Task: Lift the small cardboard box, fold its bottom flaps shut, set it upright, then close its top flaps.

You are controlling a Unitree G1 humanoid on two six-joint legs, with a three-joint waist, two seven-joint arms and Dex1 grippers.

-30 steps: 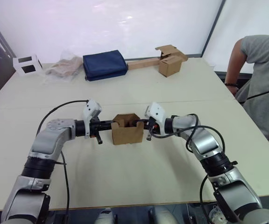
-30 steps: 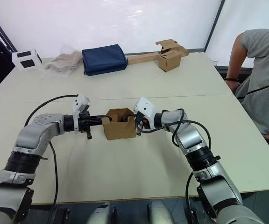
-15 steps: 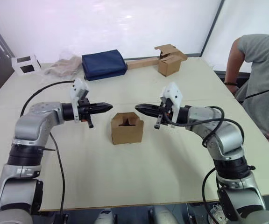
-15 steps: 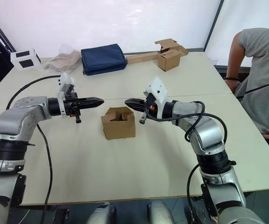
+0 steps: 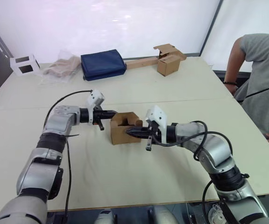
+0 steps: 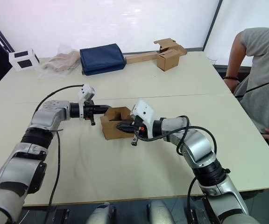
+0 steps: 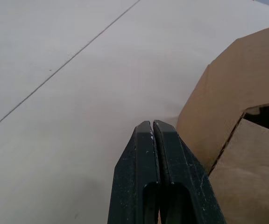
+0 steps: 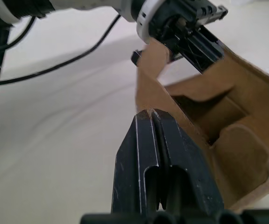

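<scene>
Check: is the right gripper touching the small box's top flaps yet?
Cannot tell. In the right wrist view the shut right gripper lies against the edge of a top flap of the small box, but overlap hides any gap.

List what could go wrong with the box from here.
1. Both grippers are shut; the left gripper and right gripper only push on the small cardboard box, so it may slide on the table instead of staying put.
2. The top flaps stand partly folded and could buckle inward.
</scene>
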